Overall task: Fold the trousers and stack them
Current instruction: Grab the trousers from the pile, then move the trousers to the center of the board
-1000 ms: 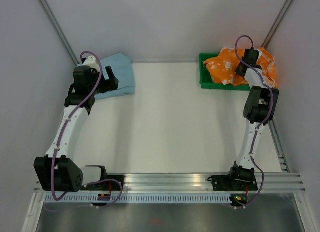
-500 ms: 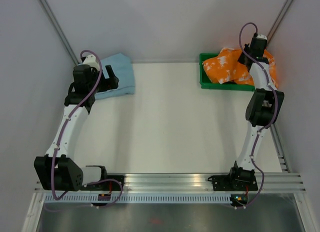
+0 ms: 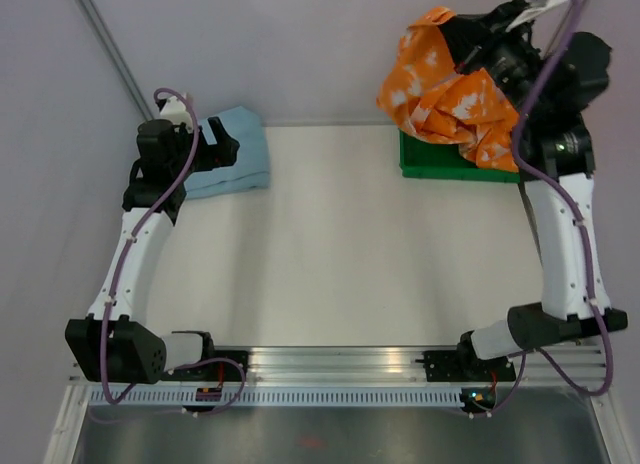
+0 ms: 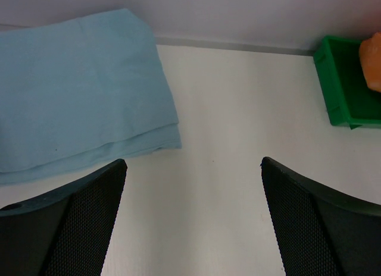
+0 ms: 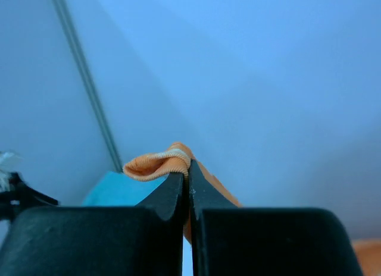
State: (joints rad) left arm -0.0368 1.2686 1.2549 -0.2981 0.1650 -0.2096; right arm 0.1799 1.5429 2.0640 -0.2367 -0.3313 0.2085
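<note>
Two halves of the right jaws are pressed tight together, with no gap showing between them. Nipped at their tips is a rolled edge of the bright orange, thin-fabric trousers (image 5: 153, 164) with white tie-dye blotches; a pale band runs along the pinched fold. From the top camera the trousers (image 3: 440, 84) hang in a crumpled bunch from that grip, raised in the air over the far right corner of the white bench (image 3: 350, 244). Their lowest folds droop down in front of the green plastic rectangular bin (image 3: 432, 160) that stands in that corner. Whether the cloth touches the bin cannot be told. The right arm (image 3: 562, 244) reaches up tall from its base at the near edge, its dark wrist to the right of the fabric.

The left jaws stand spread as wide as they go, with nothing between them, only bare bench. They hover close to the far left corner, just beside a folded light-blue cloth (image 4: 77, 85) that lies flat there, its layered edges facing the middle of the bench. In the top view the same cloth (image 3: 240, 149) sits against the far edge, partly under the left arm (image 3: 135, 264). The left wrist camera also catches the green bin (image 4: 345, 85) well apart across the bench, with a scrap of orange at its rim.
</note>
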